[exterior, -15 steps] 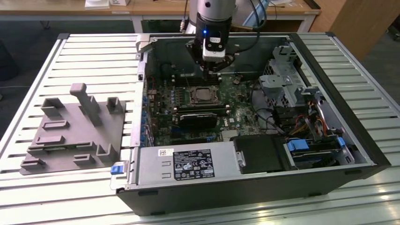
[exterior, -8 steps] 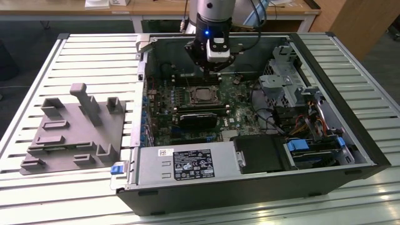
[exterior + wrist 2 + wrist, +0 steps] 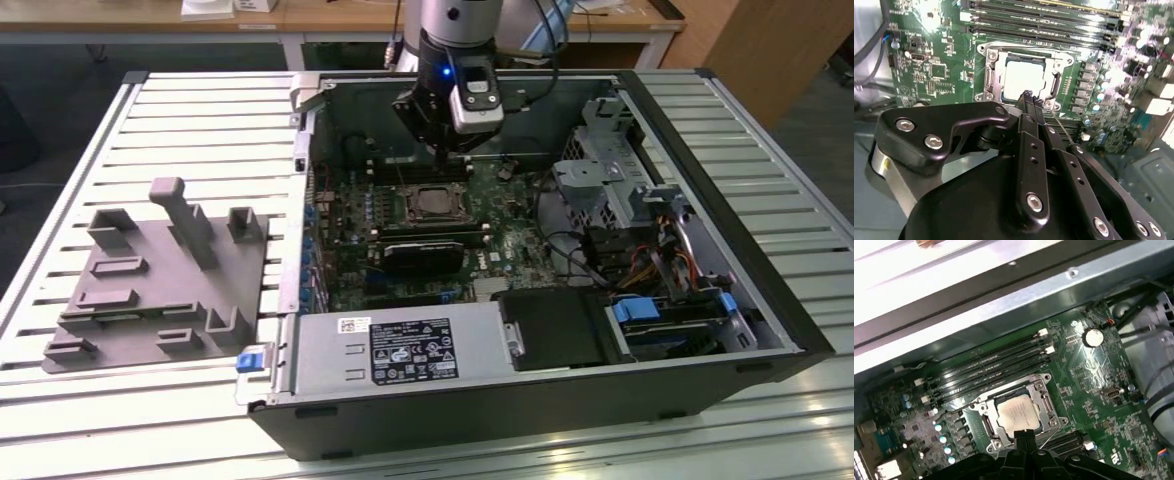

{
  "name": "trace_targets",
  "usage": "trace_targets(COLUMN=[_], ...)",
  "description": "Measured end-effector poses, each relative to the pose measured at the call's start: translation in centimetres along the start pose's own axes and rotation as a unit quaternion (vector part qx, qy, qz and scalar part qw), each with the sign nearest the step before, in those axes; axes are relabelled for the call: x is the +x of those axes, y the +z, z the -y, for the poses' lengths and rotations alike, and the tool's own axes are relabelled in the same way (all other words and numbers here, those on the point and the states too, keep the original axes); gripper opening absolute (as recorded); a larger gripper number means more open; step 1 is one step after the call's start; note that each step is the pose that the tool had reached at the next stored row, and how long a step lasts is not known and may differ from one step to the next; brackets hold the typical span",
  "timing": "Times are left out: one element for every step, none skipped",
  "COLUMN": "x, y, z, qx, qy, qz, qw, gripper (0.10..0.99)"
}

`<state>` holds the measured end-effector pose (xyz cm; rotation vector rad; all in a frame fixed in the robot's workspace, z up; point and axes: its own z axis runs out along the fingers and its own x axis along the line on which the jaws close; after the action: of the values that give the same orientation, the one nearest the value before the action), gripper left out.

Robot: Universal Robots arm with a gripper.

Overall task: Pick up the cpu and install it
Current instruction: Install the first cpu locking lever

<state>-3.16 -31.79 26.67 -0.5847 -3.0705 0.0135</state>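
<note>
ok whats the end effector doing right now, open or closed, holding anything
end effector: closed, empty, its tips just above the cpu, which already sits in the socket.

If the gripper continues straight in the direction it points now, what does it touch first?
Most likely the cpu: in both wrist views the gripper points down at the chip lying in the socket. It seems to hang just above the chip's near edge, though depth is hard to judge.

No print can be read, not even on the power supply's label [image 3: 411,350]
</note>
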Motion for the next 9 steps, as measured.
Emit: trace_targets(x=[0.01, 0.01, 0.00, 0.00, 0.01, 0.01, 0.01, 0.00, 0.01], y=[0.00, 0.01, 0.01, 0.01, 0.02, 0.02, 0.02, 0.02, 0.02], z=[0.00, 0.00, 0.00, 0.00, 0.00, 0.00, 0.00, 0.00, 0.00], qx=[0.0001, 0.0002, 0.0004, 0.0005, 0.0006, 0.0007, 0.0008, 0.0009, 0.0010], qy=[-0.008, -0.016, -0.025, -0.034, -0.042, -0.051, -0.059, -0.067, -0.075], qz=[0.0001, 0.0002, 0.0003, 0.0004, 0.0005, 0.0006, 0.0007, 0.0008, 0.0009], qw=[1.0000, 0.9999, 0.9997, 0.9994, 0.9991, 0.9987, 0.9983, 0.9977, 0.9971], gripper=[0.106, 0.106, 0.106, 0.106, 0.106, 0.106, 0.106, 0.106, 0.106])
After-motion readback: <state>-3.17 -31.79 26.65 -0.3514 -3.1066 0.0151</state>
